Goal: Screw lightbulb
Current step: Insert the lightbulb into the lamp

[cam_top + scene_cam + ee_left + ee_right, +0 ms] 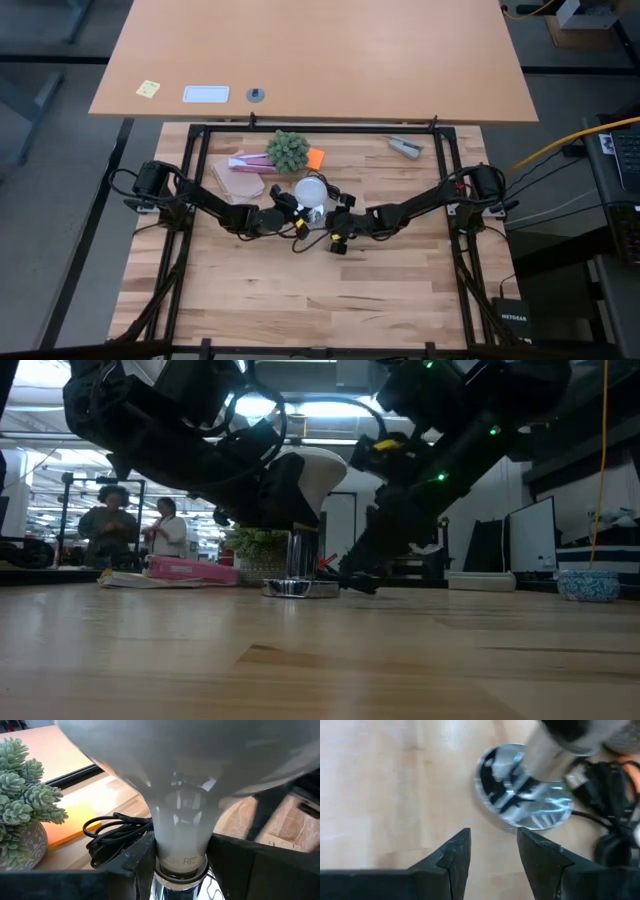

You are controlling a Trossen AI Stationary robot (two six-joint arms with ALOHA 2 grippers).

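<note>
The lightbulb (311,190) was seen standing upright near the middle of the wooden table (300,290), its grey screw base seated in the post of the socket (297,587), whose mirrored round foot rested flat on the wood. The left gripper (181,862) was pinched on the bulb's narrow neck, one dark finger on each side just above the metal collar, as was shown in its own wrist view. The right gripper (492,855) was held low just beside the socket foot, its fingers parted with bare table between them and nothing gripped; the chrome disc lay just beyond the fingertips. The step in hand was judged to be the turning of the bulb into the thread. For that to be done well, the bulb's axis needed to be kept straight over the post so that the thread would not be crossed, and the squeeze on the neck kept light, since frosted glass would not forgive a hard clamp. The foot looked free to spin, so it would best be steadied by the right gripper while the left was rotated. The coiled black cord (116,834) lay just behind the socket, and the potted succulent (288,150) farther behind it; both were to be kept clear of the wrist as it turned.
</note>
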